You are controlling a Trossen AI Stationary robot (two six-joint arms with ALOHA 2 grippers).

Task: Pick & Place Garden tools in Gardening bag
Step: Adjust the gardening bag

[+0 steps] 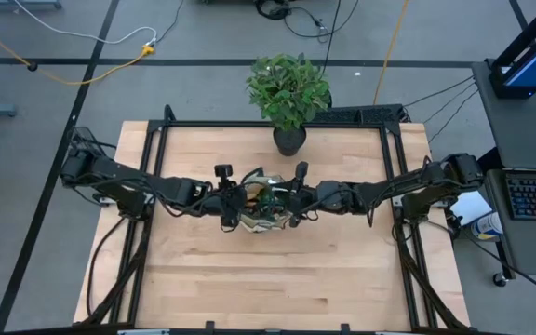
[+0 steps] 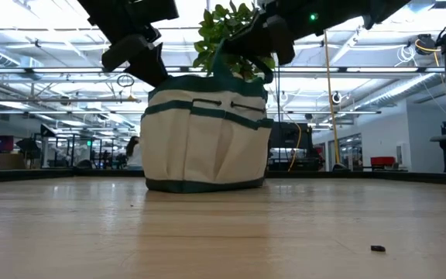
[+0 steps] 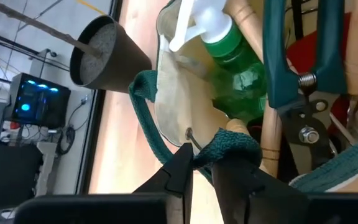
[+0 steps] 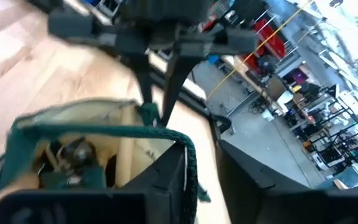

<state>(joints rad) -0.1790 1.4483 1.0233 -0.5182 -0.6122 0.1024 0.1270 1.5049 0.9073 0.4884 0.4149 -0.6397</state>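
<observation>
The beige gardening bag [image 1: 263, 207] with dark green trim stands upright on its base [image 2: 206, 184] at the table's middle. Inside it I see a green spray bottle [image 3: 229, 56], pruners [image 3: 303, 93], a wooden handle [image 3: 267, 140] and something red [image 3: 303, 53]. My left gripper [image 1: 234, 201] is at the bag's left rim, shut on a green strap. My right gripper [image 1: 292, 199] is at the bag's right rim, open. One of its fingers [image 4: 166, 177] is over the bag's mouth and the other [image 4: 247, 180] is outside it, with a green strap [image 4: 190, 158] between them. My left gripper pinches a bunched fold of the bag's green strap [image 3: 229, 146] between its two fingers [image 3: 180, 174], at the bag's left rim. It comes in from the table's left, slanting down. The bag stays on the table, with the strap running slack around its wall [image 3: 143, 106].
A leafy plant in a black pot [image 1: 288, 140] stands just beyond the bag at the table's far edge; it also shows in the left wrist view [image 3: 104, 59]. A small dark speck [image 2: 377, 248] lies on the wood near the front. Bare wood [image 1: 268, 279] lies on the near side of the bag.
</observation>
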